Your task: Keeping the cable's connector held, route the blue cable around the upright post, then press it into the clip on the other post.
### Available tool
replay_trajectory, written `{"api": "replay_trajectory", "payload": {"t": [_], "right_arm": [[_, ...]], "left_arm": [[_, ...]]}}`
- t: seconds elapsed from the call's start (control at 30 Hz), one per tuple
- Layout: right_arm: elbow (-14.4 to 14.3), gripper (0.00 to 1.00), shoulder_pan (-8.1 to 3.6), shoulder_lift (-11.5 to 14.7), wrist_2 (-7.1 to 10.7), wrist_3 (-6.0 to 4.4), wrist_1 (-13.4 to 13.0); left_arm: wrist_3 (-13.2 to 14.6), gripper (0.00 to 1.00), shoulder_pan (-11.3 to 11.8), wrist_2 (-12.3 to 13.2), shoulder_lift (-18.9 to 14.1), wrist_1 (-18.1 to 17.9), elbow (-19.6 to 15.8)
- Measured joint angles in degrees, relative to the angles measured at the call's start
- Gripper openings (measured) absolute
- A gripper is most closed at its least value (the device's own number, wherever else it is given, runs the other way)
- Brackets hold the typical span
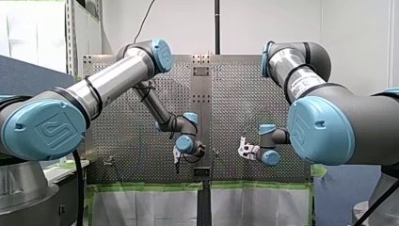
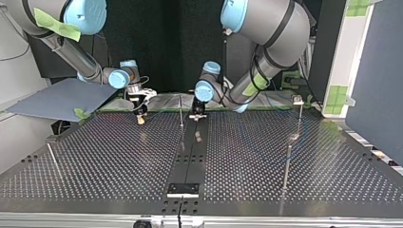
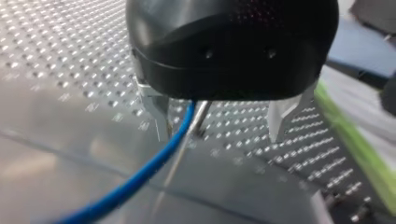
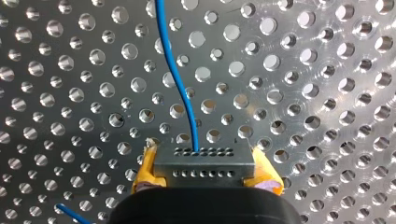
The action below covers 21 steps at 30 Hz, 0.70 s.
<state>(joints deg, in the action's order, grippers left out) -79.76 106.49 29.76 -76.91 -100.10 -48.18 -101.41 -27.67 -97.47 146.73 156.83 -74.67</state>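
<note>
My right fingers point(image 4: 144, 170) clamp the connector point(image 4: 204, 163). My left fingers point(image 3: 156, 109) stand wide astride the blue cable point(image 3: 140, 179), which runs just beside the post point(image 3: 200, 115).

Four cameras: two wide ones facing each other, two riding the wrists.

The front view looks from behind the arms, out toward the bench point(image 1: 117, 141), set far enough back that both upper arms fill its sides. The top view sits across the bench, high above the work, facing the arms, so the sides are crossed. Both wide views share the bench's middle, where my left gripper point(image 1: 177, 159) and my right gripper point(image 1: 242, 150) hang. The left wrist view looks along its own gripper, slanting close over the holes. The right wrist view looks squarely onto them past the connector point(image 4: 204, 163), closer still. Both show the blue cable point(image 4: 180, 79).
</note>
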Motion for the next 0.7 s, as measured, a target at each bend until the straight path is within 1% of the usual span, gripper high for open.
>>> {"api": "replay_trajectory", "payload": {"t": [0.13,0.23,0.7], "right_arm": [[0.0,0.00,-0.08,0.0,0.06,0.01,0.2],[0.0,0.00,-0.19,0.0,0.08,0.08,0.4],[0.1,0.00,-0.42,-0.1,0.13,0.23,0.5]], "left_arm": [[1.5,1.00,-0.7,0.4,-0.1,2.4,0.0],[1.9,1.00,-1.2,0.5,-0.1,3.6,-0.2],[2.5,1.00,-2.6,0.4,-0.9,4.3,-0.4]]}}
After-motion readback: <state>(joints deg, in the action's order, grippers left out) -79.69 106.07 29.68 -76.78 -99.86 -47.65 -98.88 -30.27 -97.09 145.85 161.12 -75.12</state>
